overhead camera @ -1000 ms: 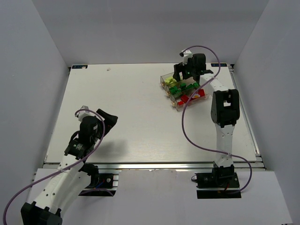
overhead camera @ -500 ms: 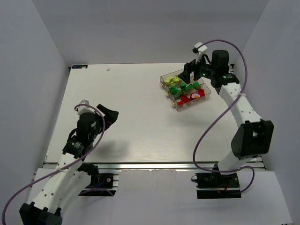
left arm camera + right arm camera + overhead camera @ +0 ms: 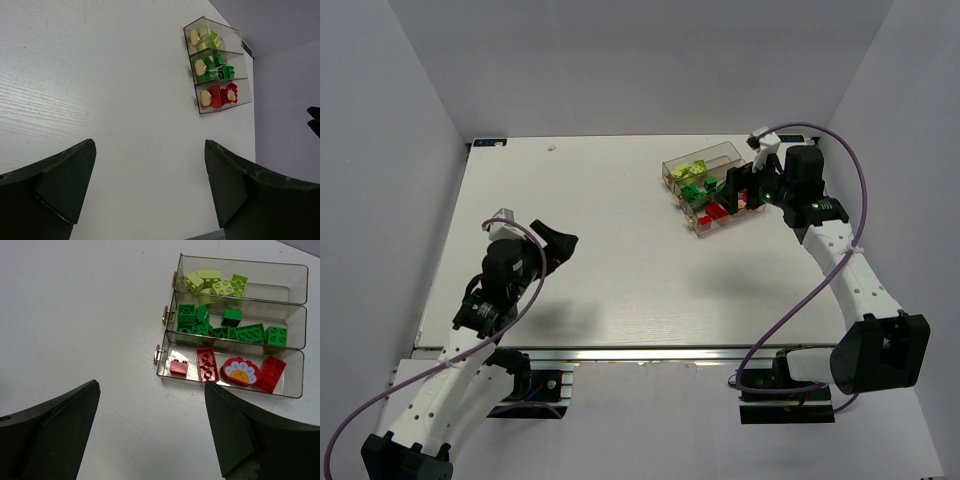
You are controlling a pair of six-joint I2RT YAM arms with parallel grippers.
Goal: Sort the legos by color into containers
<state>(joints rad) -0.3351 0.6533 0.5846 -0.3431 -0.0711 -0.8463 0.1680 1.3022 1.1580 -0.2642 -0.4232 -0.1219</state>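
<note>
Hanging spread and empty, the right gripper (image 3: 150, 410) is held just short of the containers (image 3: 240, 261), where the legos (image 3: 250, 332) lie sorted by colour, and the nearest red bin (image 3: 200, 381) could be shoved askew by a careless forward swing.

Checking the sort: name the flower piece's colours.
Flower piece: red, white petals, yellow centre; right wrist view.

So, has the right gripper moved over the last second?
Yes. The right gripper has swung from the far end of the containers round to their right side, and its arm now stretches along the right.
</note>
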